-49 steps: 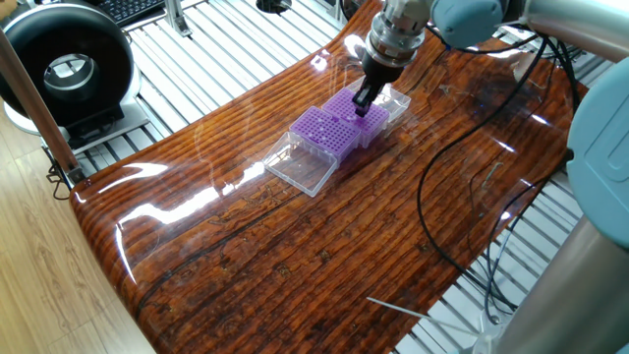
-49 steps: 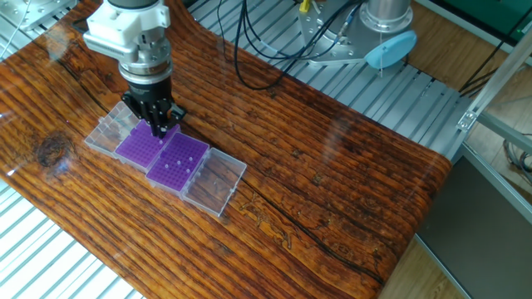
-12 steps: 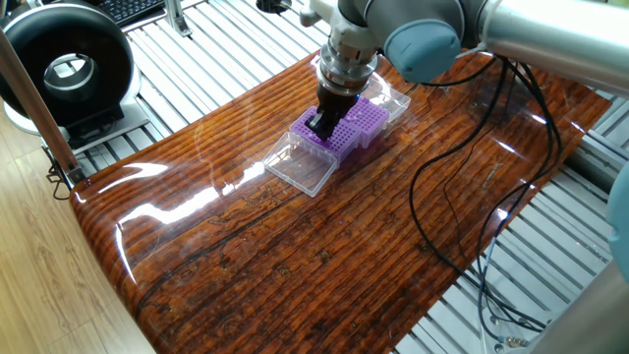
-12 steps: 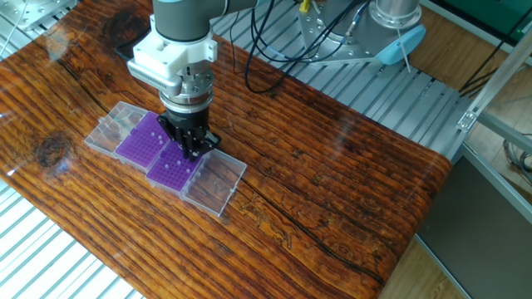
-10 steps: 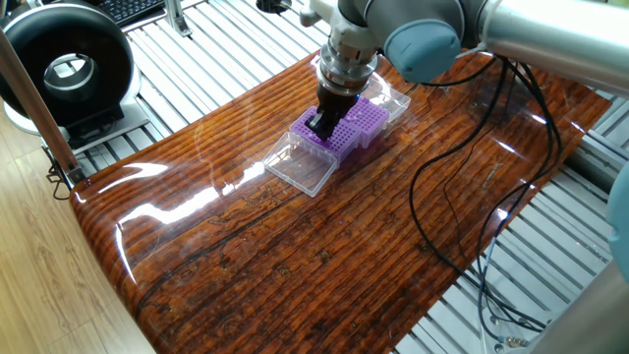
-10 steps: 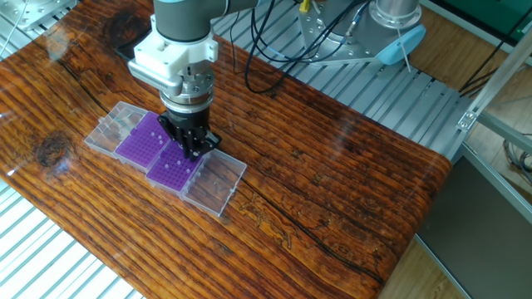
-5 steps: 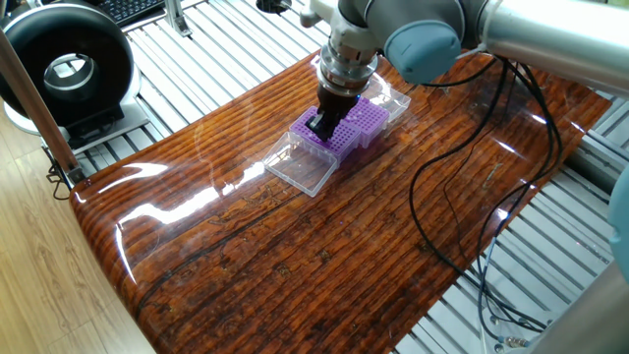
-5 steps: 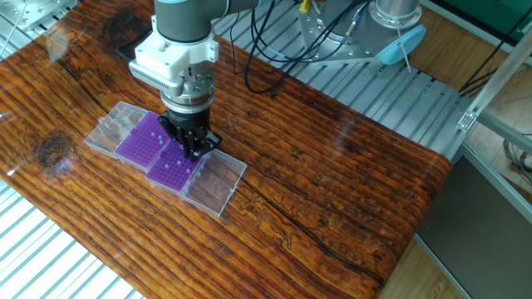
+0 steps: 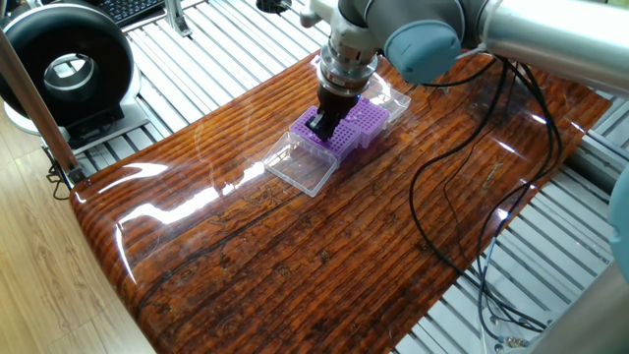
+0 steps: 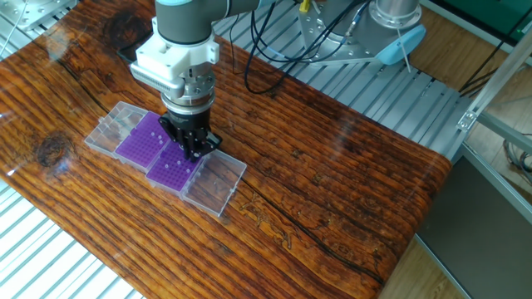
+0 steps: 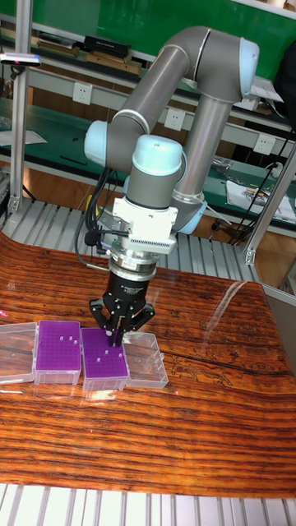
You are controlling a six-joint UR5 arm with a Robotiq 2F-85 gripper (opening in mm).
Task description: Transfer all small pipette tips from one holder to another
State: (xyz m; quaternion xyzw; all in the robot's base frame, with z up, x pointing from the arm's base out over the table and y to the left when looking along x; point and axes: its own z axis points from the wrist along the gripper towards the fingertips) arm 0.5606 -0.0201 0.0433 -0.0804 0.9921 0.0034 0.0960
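- At the left in your tall fixed view, the first rack (image 11: pixel 57 351) lies flat in its clear box, with the open lid (image 11: pixel 16 352) spread on the wooden table (image 11: pixel 164 436) to its left. You can make out a few pale tips near its right edge.
- Just to its right, touching it side by side, sits the second rack (image 11: pixel 103 361). It carries a few pale tips (image 11: pixel 97 357) scattered over its grid. Its clear lid (image 11: pixel 146 361) lies open on the far side from the first rack.
- The gripper (image 11: pixel 115 336) points straight down over the second rack's upper right corner. In the other fixed view you see it (image 10: pixel 194 152) at the rack (image 10: pixel 173 165) edge nearest the open lid (image 10: pixel 214 183).
- Its fingers (image 11: pixel 110 329) are drawn close together at the tips. You cannot tell whether a tip is pinched between them; the dark pads hide the gap.
- In one fixed view, the gripper (image 9: pixel 319 127) stands low over the nearer rack (image 9: pixel 339 131).
- A black cable (image 9: pixel 432 202) loops across the table to the right of the boxes.
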